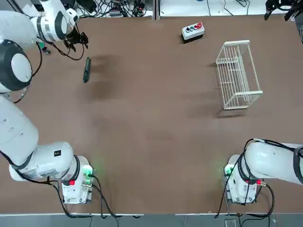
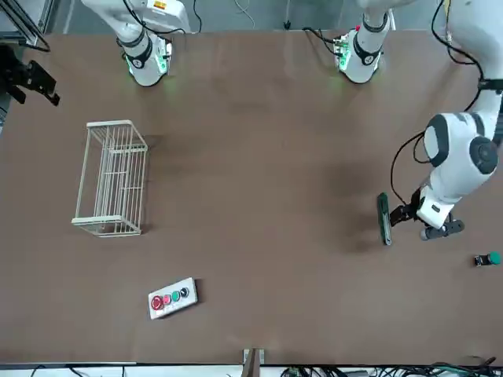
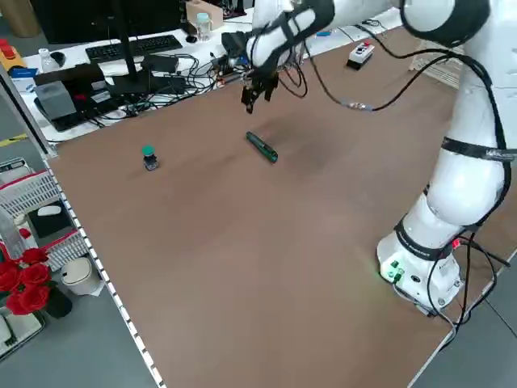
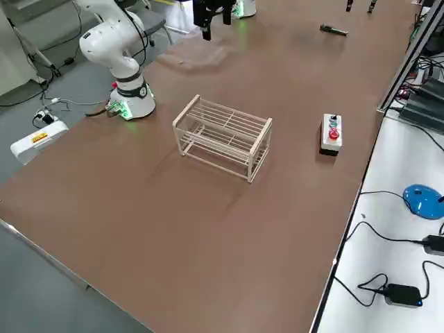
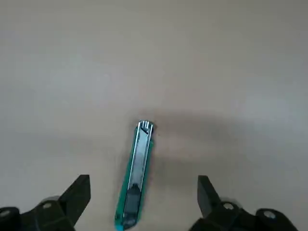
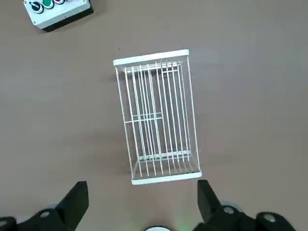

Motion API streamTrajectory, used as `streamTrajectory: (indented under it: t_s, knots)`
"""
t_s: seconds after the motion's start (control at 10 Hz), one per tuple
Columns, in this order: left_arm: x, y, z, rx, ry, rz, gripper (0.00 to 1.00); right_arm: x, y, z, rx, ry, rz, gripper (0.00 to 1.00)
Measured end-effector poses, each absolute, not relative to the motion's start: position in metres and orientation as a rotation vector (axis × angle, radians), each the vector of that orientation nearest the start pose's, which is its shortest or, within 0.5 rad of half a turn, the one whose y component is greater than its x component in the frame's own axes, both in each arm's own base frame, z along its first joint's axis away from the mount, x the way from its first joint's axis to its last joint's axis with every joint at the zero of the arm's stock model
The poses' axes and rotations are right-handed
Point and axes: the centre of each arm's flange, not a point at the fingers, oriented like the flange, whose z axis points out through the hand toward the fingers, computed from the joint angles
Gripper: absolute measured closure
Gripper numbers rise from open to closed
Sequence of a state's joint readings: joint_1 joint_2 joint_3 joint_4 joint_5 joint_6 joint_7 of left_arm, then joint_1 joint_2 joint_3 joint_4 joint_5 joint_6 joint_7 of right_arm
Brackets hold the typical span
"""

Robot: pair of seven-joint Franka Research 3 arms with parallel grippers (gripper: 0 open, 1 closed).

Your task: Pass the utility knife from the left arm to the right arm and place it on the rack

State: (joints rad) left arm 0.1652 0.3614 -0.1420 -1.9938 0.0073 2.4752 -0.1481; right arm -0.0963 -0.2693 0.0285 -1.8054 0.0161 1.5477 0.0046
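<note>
The left gripper [image 5: 139, 204] hangs over the table [image 1: 156, 123] w/ its fingers wide apart, holding nothing. The utility knife [image 5: 135, 180] lies flat on the table right under it, between the two fingers but not touching them. In the top view the knife [image 1: 86, 69] sits just past the gripper, twd the middle. The right gripper [image 6: 139, 207] is up high over the rack [image 6: 156, 118], fingers apart & empty. The rack [image 1: 236, 75] stands far from the knife, on the other side. A button box [image 1: 193, 30] sits near the far edge
</note>
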Motion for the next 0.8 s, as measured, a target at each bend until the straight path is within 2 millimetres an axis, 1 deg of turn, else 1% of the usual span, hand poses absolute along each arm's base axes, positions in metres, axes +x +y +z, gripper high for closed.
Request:
streamTrajectory:
  t_s: [0.1,0.4,0.6,0.8]
  knots:
    - [0.622,0.020,0.275,-3.178,-0.292,-0.206,0.03,0.465,-0.027,0.649,-3.131,0.113,-0.019,0.00]
    - [0.629,0.025,0.229,-3.188,-0.316,-0.151,0.08,0.465,-0.026,0.647,-3.132,0.107,-0.012,0.00]
    - [0.631,0.024,0.206,-3.184,-0.291,-0.106,0.15,0.465,-0.025,0.646,-3.132,0.105,-0.010,0.00]
    - [0.629,0.024,0.191,-3.160,-0.238,-0.075,0.19,0.465,-0.025,0.645,-3.132,0.104,-0.008,0.00]
